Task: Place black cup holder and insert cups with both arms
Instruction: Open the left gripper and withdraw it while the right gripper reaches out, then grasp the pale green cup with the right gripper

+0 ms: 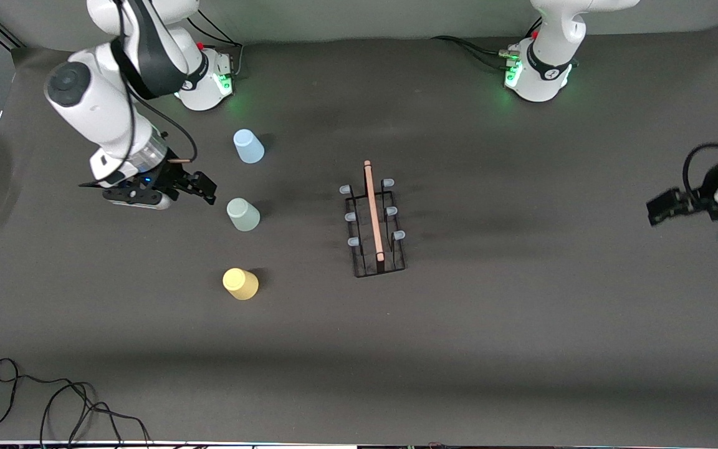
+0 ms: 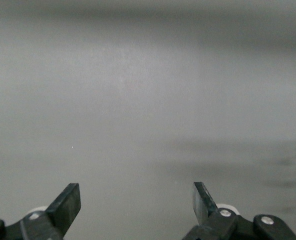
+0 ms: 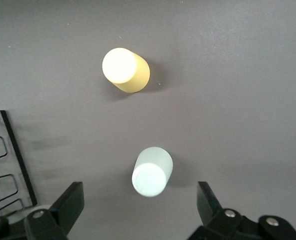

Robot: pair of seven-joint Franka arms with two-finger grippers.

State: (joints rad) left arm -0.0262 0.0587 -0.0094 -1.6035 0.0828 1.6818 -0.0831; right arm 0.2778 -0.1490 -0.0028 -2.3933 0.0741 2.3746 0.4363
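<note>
Black cup holder point(image 1: 376, 219) stands upright near mid-worktop point(image 1: 521, 349), wooden rod point(image 1: 373, 209) along its top running toward the front camera, six pale blue-tipped pegs out to both sides, none carrying a cup

Three cups stand mouth-down in a row toward the right arm's end of the worktop, well apart from the holder:
- blue cup point(image 1: 248, 146) farthest from the front camera
- mint cup point(image 1: 243, 214) in the middle
- yellow cup point(image 1: 240, 284) nearest the camera

Right hand point(image 1: 202, 189) well above the worktop just beside the mint cup, fingers spread wide, nothing between them. Its wrist view shows the mint cup point(image 3: 152, 171) ahead of the open fingers point(image 3: 67, 204), not touching either, the yellow cup point(image 3: 125, 69) past it and a corner of the holder's wire base point(image 3: 10, 165) at the frame edge

Left hand point(image 1: 661, 209) over bare worktop at the left arm's end, well apart from holder and cups; this arm is moving. Wrist view: fingers point(image 2: 66, 206) wide apart, holding nothing, only grey surface ahead

Loose black cable point(image 1: 53, 405) lies along the worktop edge nearest the camera
</note>
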